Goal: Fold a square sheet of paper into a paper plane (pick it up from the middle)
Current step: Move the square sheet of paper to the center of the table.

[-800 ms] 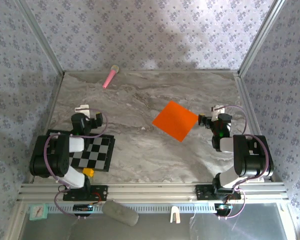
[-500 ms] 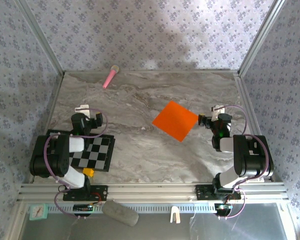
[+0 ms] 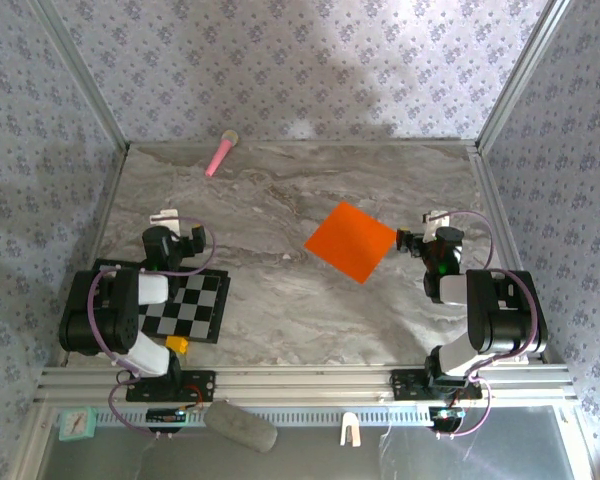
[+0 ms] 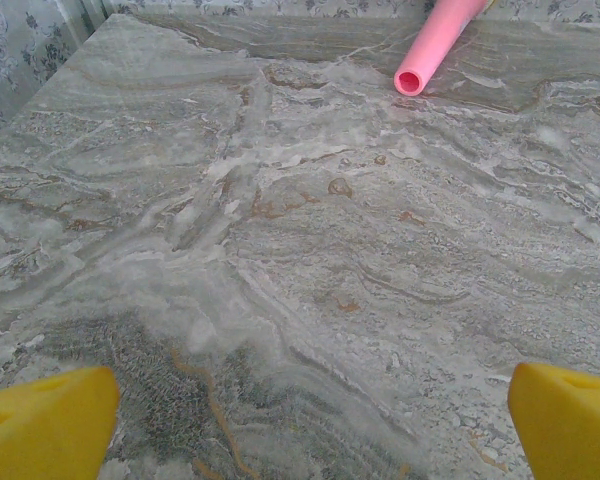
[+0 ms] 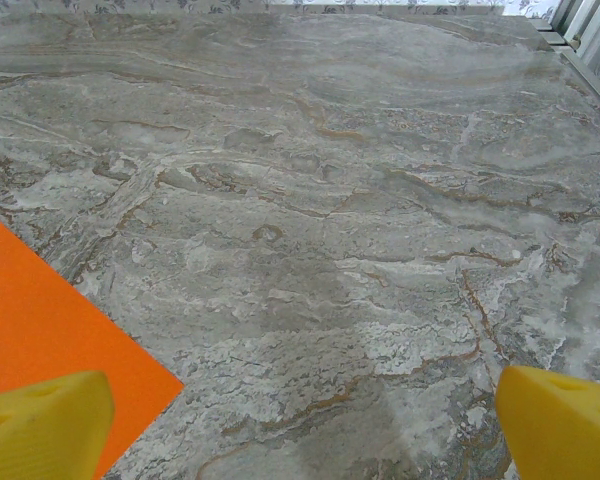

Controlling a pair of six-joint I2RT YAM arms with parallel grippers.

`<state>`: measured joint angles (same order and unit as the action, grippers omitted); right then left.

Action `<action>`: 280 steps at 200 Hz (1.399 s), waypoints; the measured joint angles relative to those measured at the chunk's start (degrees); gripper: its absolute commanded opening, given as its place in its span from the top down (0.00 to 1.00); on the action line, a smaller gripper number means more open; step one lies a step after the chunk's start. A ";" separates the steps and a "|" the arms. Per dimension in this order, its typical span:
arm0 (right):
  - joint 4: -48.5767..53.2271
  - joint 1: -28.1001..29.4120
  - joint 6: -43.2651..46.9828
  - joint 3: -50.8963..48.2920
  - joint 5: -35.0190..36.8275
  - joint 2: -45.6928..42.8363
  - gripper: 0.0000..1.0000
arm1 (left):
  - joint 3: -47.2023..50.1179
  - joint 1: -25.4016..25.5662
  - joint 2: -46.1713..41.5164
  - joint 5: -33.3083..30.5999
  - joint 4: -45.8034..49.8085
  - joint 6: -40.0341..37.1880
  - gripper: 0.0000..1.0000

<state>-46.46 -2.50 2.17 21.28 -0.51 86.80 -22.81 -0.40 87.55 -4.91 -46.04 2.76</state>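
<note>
Paper (image 3: 350, 241) flat, corner beside one finger (image 5: 40, 420) of right gripper (image 5: 300, 425) — jaws wide

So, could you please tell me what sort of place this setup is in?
Most likely a small robot test cell in a lab: a left arm and a right arm bolted to an aluminium rail, a marble-patterned table, and floral-patterned panels walling it in on three sides.
</note>
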 measured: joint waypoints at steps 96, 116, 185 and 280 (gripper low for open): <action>4.07 0.02 0.04 0.00 -0.83 -3.80 0.00 | -0.44 0.00 -1.62 -0.09 3.67 0.02 0.00; 9.01 0.63 -0.07 0.55 -0.02 -11.06 0.00 | -3.26 0.00 -5.66 -0.61 10.88 0.09 0.00; 36.65 2.86 -12.72 17.44 0.92 -22.45 0.00 | -20.57 0.04 -15.15 0.11 36.79 14.14 0.00; 56.17 8.11 -32.94 35.04 -10.88 2.93 0.01 | -25.99 2.99 -11.08 21.31 48.26 30.36 0.00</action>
<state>9.72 5.61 -30.76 56.31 -11.40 89.73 -48.80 2.59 76.47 16.40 2.22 33.12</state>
